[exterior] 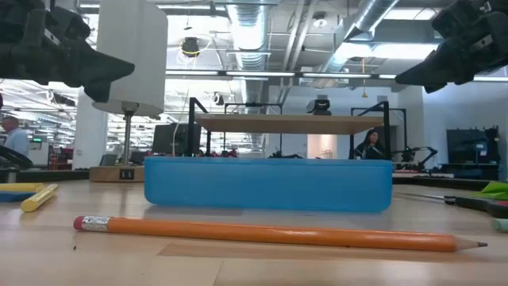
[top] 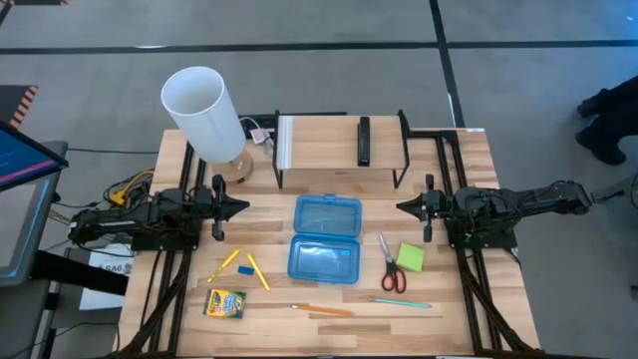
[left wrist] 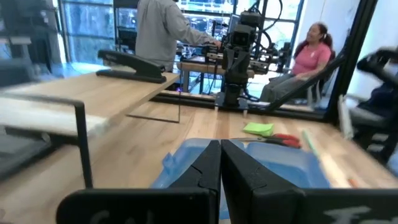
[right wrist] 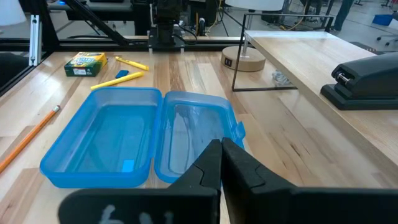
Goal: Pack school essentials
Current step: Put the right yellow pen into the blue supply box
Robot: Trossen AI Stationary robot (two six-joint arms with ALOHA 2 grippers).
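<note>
I had both arms parked level above the table, facing each other. The left gripper (top: 239, 207) hung at nine o'clock from the open blue case (top: 325, 239), its fingers (left wrist: 208, 171) pressed together on nothing. The right gripper (top: 404, 206) sat at three o'clock, likewise closed and empty.

The table (top: 329, 324) was pale wood. A white lamp (top: 204, 112) stood at its far left corner, and a small raised shelf (top: 329, 145) with a black stapler (top: 365, 141) stood at twelve o'clock from the case. Beyond the table lay a workshop, where a seated person (left wrist: 308, 59) and a standing person (left wrist: 158, 31) showed.

Left of the case, at about five o'clock from the left gripper, lay two yellow pencils (top: 257, 271), a small blue eraser (top: 245, 269) and the crayon box (top: 224, 303). An orange pencil (top: 322, 310) lay at six o'clock from the case. Under the right gripper, toward seven o'clock, lay the red-handled scissors (top: 390, 265) with the green note pad (top: 411, 257) just beside them, and a teal pen (top: 401, 301) nearer the front edge. All lay well apart from both grippers.
</note>
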